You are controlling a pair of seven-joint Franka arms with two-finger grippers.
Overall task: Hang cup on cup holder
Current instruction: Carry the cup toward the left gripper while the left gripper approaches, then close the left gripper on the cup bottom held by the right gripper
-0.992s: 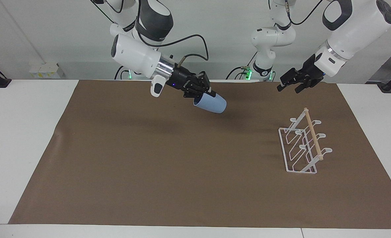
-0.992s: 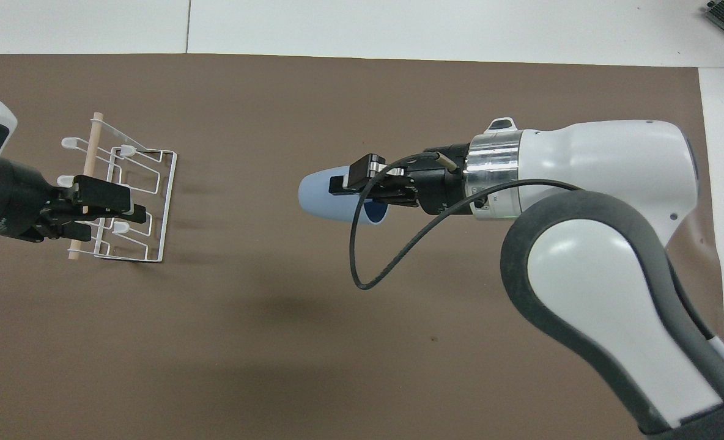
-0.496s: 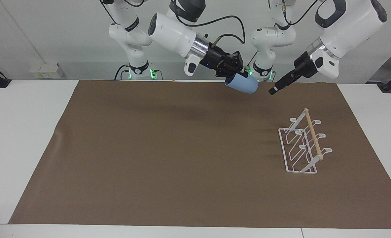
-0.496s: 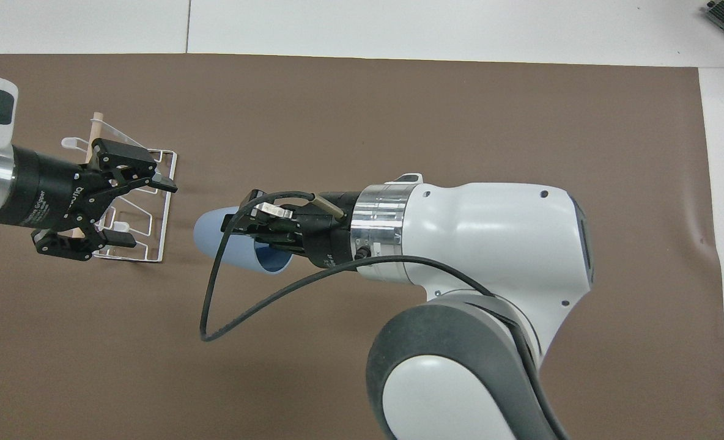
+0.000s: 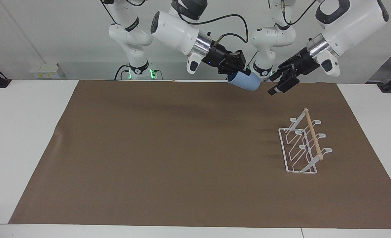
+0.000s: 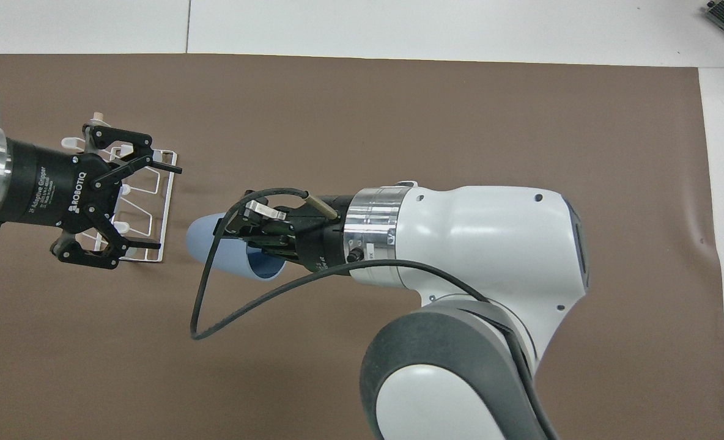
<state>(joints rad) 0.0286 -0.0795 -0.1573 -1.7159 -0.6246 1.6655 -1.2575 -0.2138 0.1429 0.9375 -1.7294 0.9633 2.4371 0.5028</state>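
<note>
Brown paper matting [image 5: 169, 148], matte and faintly creased, covers nearly all of the white table [image 5: 27, 138] and fills most of both frames.

Next in size are my arms, glossy white shells with dark grey joints. My right arm sweeps in from the lower right of the overhead frame; in the facing frame it comes from the upper left toward upper centre. My right gripper [image 5: 235, 67], black and blocky, is clamped onto the cup [image 5: 244, 81], one finger inside the mouth and one outside the wall. A black cable loops below it in the overhead frame.

My left gripper [image 5: 280, 82] sits at the upper right of the facing frame, fingers spread wide with nothing between them. In the overhead frame it is at the middle left, over the cup holder [image 5: 301, 145].

That cup holder is thin white wire on a rectangular base, with looped prongs and a pale wooden dowel along the top. It stands at the right of the facing frame, toward my left arm's end of the matting.

Smallest is the cup, smooth matte light-blue plastic, tapered, lying tilted in the air, its base pointing at my left gripper.

Since a second ago, my right gripper has carried the cup from centre frame up toward my left gripper, which has rolled at the wrist. The rack has not moved.
</note>
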